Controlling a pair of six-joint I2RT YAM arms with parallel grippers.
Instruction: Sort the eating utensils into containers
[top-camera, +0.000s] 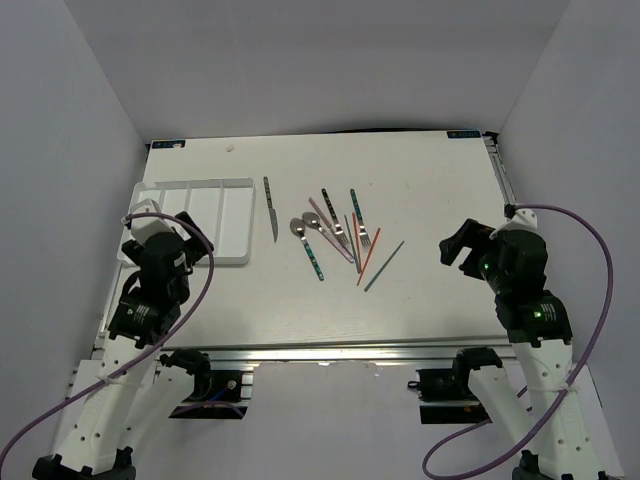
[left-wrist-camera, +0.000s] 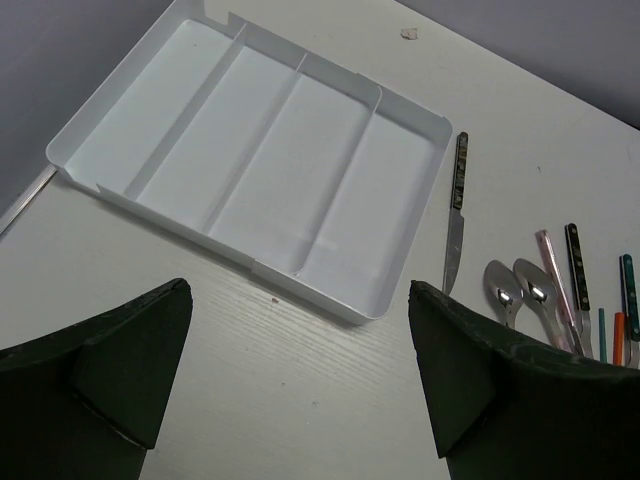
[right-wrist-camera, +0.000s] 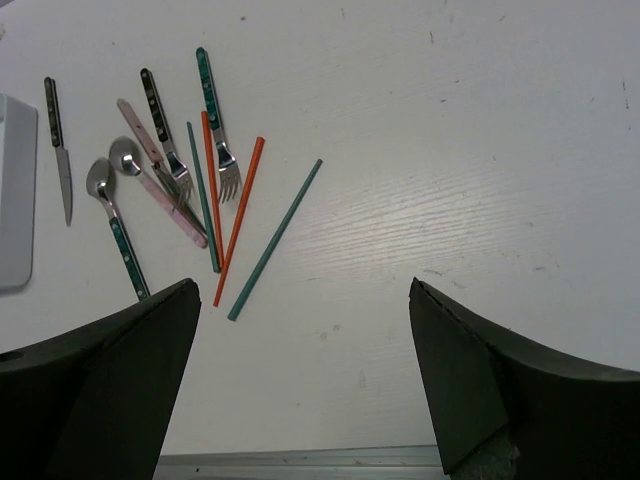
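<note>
1. The left hand (top-camera: 163, 245) is hovering over the near-left part of the desk (top-camera: 430, 170), its fingers (left-wrist-camera: 110, 380) spread wide and gripping nothing.
2. The white tray (left-wrist-camera: 330, 300) is lying flat just ahead of this hand, its long compartments running away from it. In the top view the hand is overlapping the tray's near-left corner.
3. A dark-handled knife (left-wrist-camera: 456, 215) is lying ahead and to the right of the left hand. It is just beside the tray's right wall but apart from it, blade pointing toward the arms.
4. Two spoons (top-camera: 305, 226) are lying bowl beside bowl further to the right, between the two hands.
5. A dark-handled fork (right-wrist-camera: 165, 130) and a teal-handled fork (right-wrist-camera: 215, 120) are lying ahead and to the left of the right hand, among crossed orange and green chopsticks (right-wrist-camera: 240, 220).
6. One green chopstick (right-wrist-camera: 275, 240) is lying nearest the right hand, slightly apart from the pile.
7. The right hand (top-camera: 462, 245) is hovering at the desk's right side, its fingers (right-wrist-camera: 500, 390) spread wide and gripping nothing.
</note>
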